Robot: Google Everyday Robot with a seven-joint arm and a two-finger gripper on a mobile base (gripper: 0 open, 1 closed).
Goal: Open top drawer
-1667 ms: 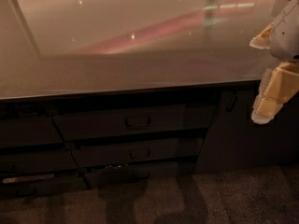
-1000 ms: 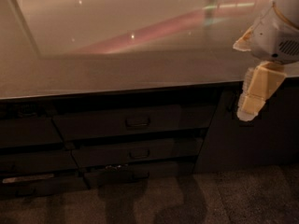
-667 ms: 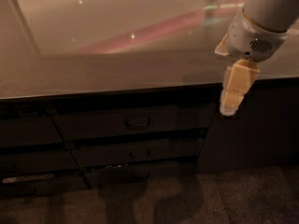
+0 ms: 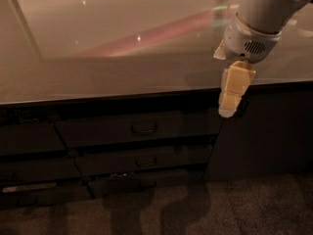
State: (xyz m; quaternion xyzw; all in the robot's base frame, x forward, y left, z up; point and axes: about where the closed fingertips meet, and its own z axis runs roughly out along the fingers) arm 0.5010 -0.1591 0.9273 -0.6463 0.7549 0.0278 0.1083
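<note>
The top drawer [image 4: 139,128] is a wide dark front just under the counter's edge, with a small dark loop handle [image 4: 144,129] at its centre. It sits flush with the fronts around it. My gripper [image 4: 230,110] hangs from the white arm at the upper right, pale fingers pointing down. It is in front of the counter's front edge, to the right of the drawer and level with its right end. It is apart from the handle.
A glossy counter top [image 4: 122,58] spans the view above the drawers. Two narrower dark drawers [image 4: 142,161] stack below the top one. More dark drawers stand to the left [image 4: 29,141] and a dark cabinet door with a handle to the right [image 4: 269,131]. Dark carpet floor [image 4: 195,209] lies in front.
The arm and gripper have moved left from the right edge of view, coming down in front of the counter edge toward the drawers. The drawers have not moved.
</note>
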